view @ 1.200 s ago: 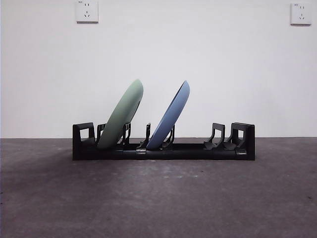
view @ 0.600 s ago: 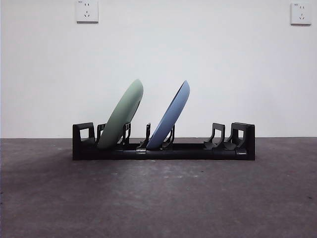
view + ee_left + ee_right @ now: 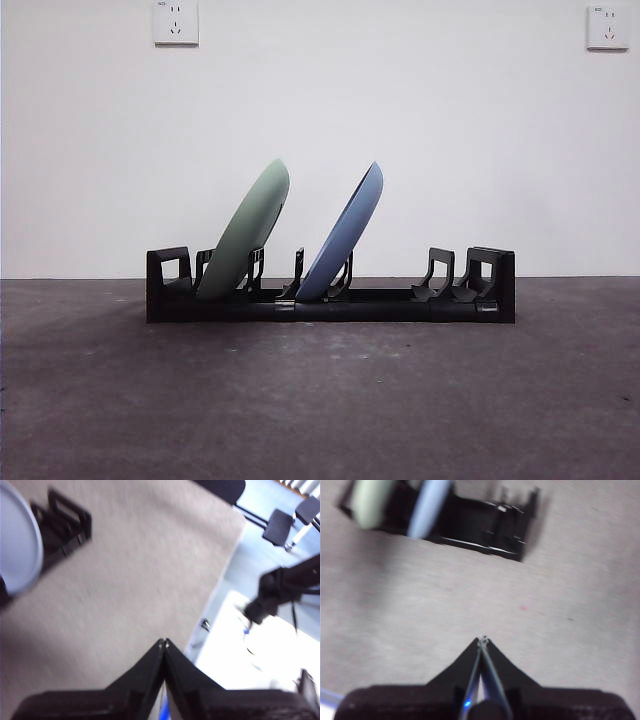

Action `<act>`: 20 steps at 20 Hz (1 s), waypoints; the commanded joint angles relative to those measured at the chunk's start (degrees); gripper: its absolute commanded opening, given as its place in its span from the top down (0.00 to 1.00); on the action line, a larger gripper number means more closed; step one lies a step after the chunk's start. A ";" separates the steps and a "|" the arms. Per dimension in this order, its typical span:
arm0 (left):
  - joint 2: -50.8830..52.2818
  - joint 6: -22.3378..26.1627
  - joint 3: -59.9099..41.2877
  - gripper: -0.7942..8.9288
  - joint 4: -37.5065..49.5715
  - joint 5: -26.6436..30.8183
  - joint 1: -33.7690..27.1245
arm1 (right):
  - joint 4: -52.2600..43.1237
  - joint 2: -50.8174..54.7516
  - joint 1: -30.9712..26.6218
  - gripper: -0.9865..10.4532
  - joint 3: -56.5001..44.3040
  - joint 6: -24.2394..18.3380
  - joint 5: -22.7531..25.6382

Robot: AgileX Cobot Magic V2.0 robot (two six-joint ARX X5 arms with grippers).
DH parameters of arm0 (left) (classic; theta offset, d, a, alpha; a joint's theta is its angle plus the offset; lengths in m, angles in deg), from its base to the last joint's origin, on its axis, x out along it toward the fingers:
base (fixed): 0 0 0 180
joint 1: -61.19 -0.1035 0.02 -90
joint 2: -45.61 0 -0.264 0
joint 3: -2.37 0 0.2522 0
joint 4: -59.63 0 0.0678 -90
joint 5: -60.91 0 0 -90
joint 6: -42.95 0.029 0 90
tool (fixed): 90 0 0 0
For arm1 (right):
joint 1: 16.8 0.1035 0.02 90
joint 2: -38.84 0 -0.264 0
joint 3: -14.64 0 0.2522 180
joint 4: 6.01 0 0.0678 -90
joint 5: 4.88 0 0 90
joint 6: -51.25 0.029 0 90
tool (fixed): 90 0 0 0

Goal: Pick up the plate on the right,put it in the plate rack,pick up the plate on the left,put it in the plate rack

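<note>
A: What has moved since a second ago?

B: Nothing in the front view. The green plate (image 3: 245, 232) and the blue plate (image 3: 343, 235) lean at the same tilt as before, and no arm has come into that picture.

A: So what does the front view give?

B: The plate rack (image 3: 330, 290) stands on the dark table (image 3: 320, 400) before a white wall (image 3: 450, 140) with two sockets (image 3: 176, 22) high up. Both plates sit in its slots, tops tipped the same way. The green one is near one blocky end, the blue one a few prongs along, and the two are apart. The prongs at the other end hold nothing.

A: And the left wrist view?

B: The left gripper (image 3: 164, 642) is clenched, its jaws meeting at the tips with nothing between them. It hangs over bare table near the table's edge. Well away from it lie one end of the rack and the pale, blurred rim of a plate. Beyond the edge is floor, with chairs (image 3: 280, 522) and a dark stand.

A: The right wrist view?

B: The right gripper (image 3: 482, 639) is likewise pressed closed on nothing, above bare table. The rack lies well ahead of it, and both plates show there as blurred edges, the green farther off to the side than the blue.
</note>
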 commanded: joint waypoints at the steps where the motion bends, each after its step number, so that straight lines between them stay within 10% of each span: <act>1: 0.11 4.74 -0.31 0.92 10.32 0.04 -0.59 | 1.25 -1.81 0.02 0.91 -0.46 0.28 1.84; 10: 7.93 13.31 -3.23 0.92 28.52 1.27 -19.82 | 0.79 -7.17 0.00 0.91 -0.46 0.28 3.23; 20: 35.89 9.66 -47.50 0.92 54.01 13.00 -29.81 | -16.74 -7.52 0.00 0.91 -0.46 0.28 3.39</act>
